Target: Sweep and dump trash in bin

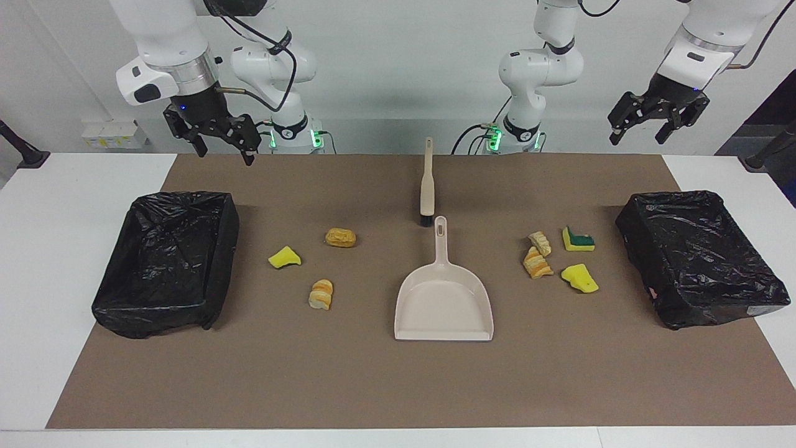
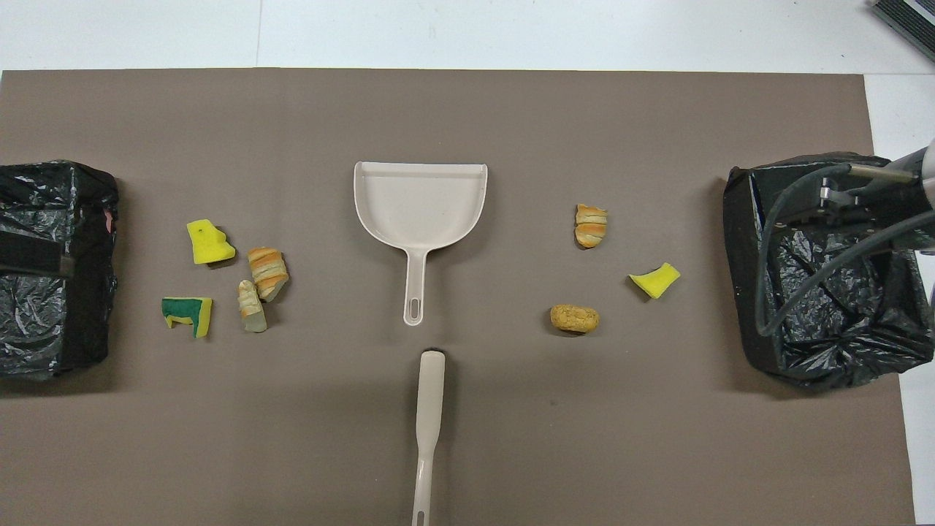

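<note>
The trash lies in two groups on the brown mat. Toward the right arm's end are a yellow sponge chunk (image 1: 284,257), a round bread piece (image 1: 341,237) and a striped bread piece (image 1: 321,294). Toward the left arm's end are two striped bread pieces (image 1: 538,254), a green-layered sponge (image 1: 578,239) and a yellow sponge (image 1: 579,278). A black-lined bin (image 1: 214,292) stands at the right arm's end, another bin (image 1: 640,246) at the left arm's. My right gripper (image 1: 224,152) hangs open and empty high over the bin at the right arm's end. My left gripper (image 1: 637,138) hangs open, high over the bin at the left arm's end.
A beige dustpan (image 1: 444,305) lies mid-mat, its handle pointing toward the robots. A beige brush (image 1: 426,186) with black bristles lies in line with it, nearer to the robots. In the overhead view the right arm's cables (image 2: 818,256) cover part of one bin.
</note>
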